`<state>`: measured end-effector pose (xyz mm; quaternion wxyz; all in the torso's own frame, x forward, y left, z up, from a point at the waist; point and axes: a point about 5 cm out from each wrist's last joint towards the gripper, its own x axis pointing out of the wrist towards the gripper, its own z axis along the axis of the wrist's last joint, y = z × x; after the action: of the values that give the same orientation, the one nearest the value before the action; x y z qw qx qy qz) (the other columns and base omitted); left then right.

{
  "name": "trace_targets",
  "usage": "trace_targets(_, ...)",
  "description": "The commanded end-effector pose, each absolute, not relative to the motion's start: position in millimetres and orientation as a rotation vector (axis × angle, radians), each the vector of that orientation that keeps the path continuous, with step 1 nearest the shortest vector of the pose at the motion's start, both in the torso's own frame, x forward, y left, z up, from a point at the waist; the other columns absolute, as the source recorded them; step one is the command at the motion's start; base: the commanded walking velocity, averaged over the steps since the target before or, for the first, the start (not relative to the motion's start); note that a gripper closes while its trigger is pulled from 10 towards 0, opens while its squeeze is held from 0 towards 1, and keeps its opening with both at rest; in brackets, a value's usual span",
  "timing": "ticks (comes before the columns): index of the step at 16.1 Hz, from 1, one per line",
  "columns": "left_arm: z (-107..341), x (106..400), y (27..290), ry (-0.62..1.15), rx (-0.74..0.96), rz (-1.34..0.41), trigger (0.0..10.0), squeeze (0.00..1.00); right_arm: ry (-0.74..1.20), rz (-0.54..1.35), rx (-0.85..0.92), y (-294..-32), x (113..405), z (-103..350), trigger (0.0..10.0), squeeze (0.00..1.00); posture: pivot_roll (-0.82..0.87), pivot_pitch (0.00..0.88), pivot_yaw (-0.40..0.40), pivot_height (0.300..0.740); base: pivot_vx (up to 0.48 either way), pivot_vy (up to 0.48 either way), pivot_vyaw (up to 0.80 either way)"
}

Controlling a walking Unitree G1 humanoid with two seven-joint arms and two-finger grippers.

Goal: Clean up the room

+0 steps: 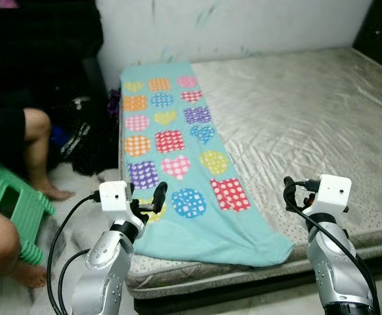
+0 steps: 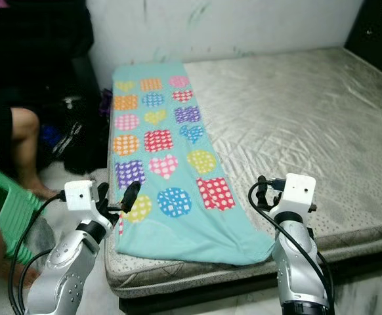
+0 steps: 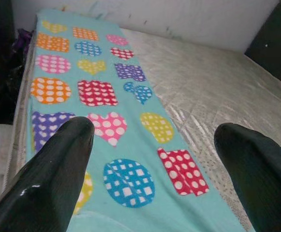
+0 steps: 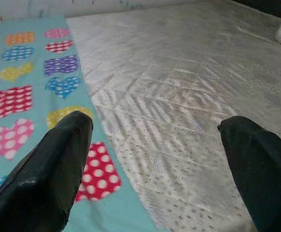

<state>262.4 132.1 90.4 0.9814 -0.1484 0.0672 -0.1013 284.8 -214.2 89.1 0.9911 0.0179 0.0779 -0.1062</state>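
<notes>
1. The teal blanket (image 1: 178, 164) with dotted hearts and squares lay flat along the left strip of the bare mattress (image 1: 296, 118), its near edge reaching the mattress's foot.
2. Both arms were raised before that near edge. The left gripper (image 3: 150, 159) hung over the blanket's near left corner with its fingers (image 3: 58, 169) spread and holding nothing. The right gripper (image 4: 155, 159) hovered beside the blanket's right border, likewise spread and empty.
3. Folding it looked like the step in hand; each gripper would best pinch one near corner low and firmly.
4. A seated person's legs (image 1: 37, 151) and a green stool (image 1: 14, 203) were close on the left, so that arm's sweep should stay tight.
</notes>
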Motion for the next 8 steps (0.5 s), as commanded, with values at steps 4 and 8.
trace_targets(4,94.0,261.6,136.5,0.112,-0.294,-0.206,10.0,0.00,0.152,-0.196,0.040,-209.5,287.5,89.7,10.0,0.00,-0.09,0.000,0.036,0.740,0.201,0.000,0.00)
trace_targets(8,93.4,261.1,136.8,0.117,-0.293,-0.207,10.0,0.00,0.157,-0.200,0.039,-210.0,284.9,87.6,10.0,0.00,-0.10,0.000,0.037,0.740,0.291,0.000,0.00)
